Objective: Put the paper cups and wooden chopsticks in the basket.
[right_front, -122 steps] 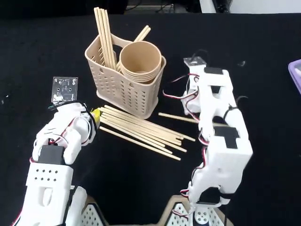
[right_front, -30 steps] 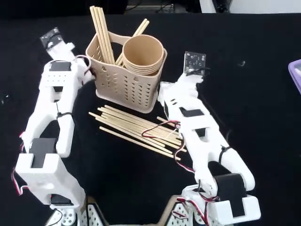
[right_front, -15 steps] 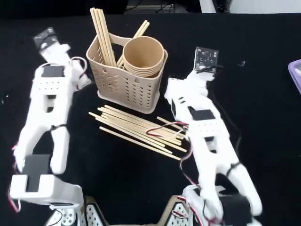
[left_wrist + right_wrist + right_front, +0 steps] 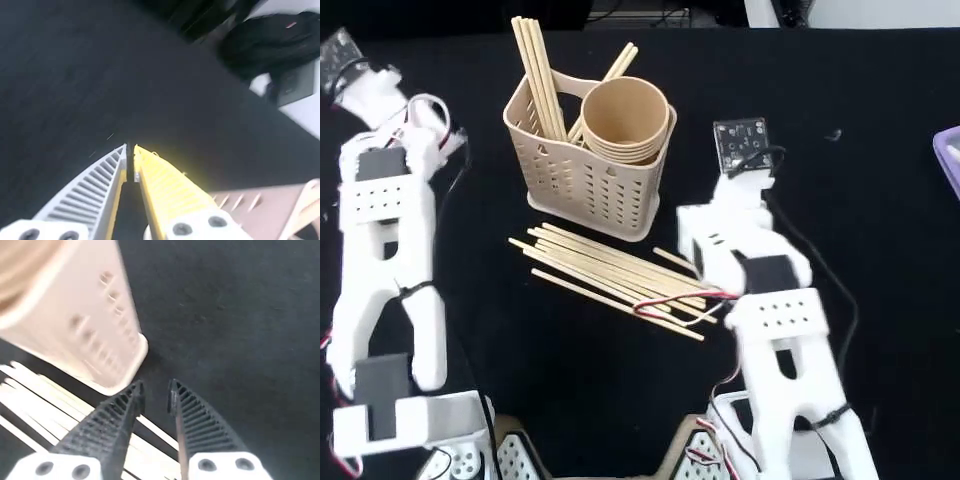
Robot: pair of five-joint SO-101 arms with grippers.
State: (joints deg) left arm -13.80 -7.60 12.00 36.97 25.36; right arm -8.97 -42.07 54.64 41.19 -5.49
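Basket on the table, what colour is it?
The basket is beige with small holes; high view shows it best.

**Left jaws closed, right jaws parted**

The left arm (image 4: pixel 382 215) stretches from 7 o'clock to 10 o'clock, and the left gripper (image 4: pixel 131 150) has its tips pressed together. The right arm (image 4: pixel 775 310) reaches from 5 o'clock toward centre, and the right gripper (image 4: pixel 156 388) is slightly open.

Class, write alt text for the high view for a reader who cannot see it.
A beige basket on the black table holds a stack of paper cups and several standing wooden chopsticks. A loose bundle of chopsticks lies on the table in front of it, between the left arm and right arm.
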